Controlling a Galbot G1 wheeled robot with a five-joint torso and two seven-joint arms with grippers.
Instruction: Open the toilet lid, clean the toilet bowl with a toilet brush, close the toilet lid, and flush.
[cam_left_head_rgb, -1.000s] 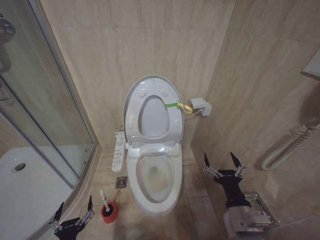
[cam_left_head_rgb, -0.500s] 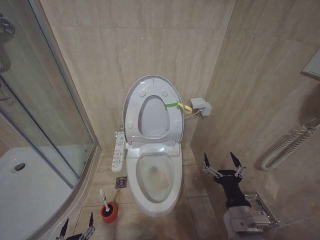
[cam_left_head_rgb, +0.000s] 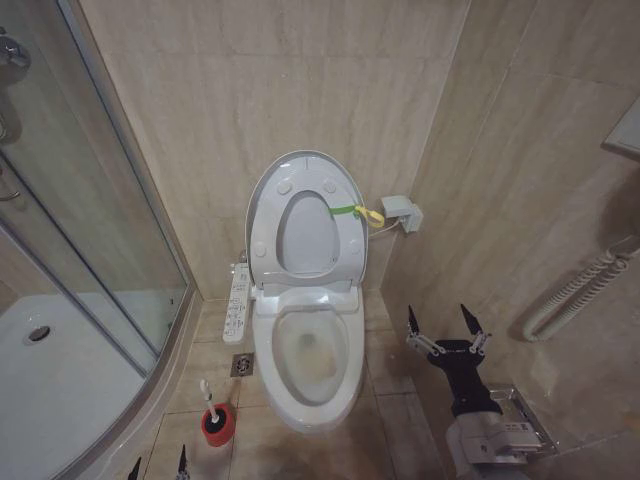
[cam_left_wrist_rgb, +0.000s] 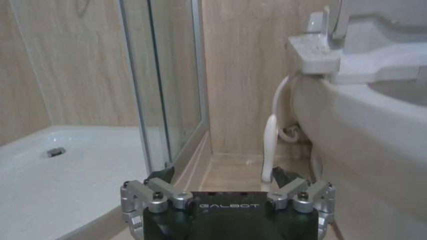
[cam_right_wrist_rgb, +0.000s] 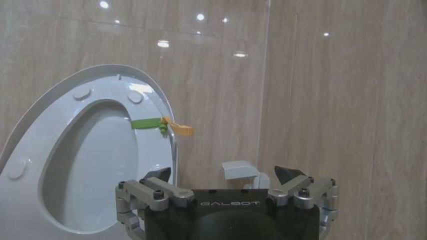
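- Head view: the toilet lid (cam_left_head_rgb: 300, 190) stands raised against the wall; the toilet bowl (cam_left_head_rgb: 310, 362) is stained.
- My left gripper (cam_left_head_rgb: 157, 468), fingers spread and empty, hangs low beside the toilet brush (cam_left_head_rgb: 210, 400) (upright in its red holder (cam_left_head_rgb: 218, 426)).
- That thin, light, probably slippery handle wants a grip near its top.
- My right gripper (cam_left_head_rgb: 446, 328) waits open beside the bowl.

The left tool (cam_left_head_rgb: 158, 468) is being cut off by the head view's lower edge; only two fingertips are showing.
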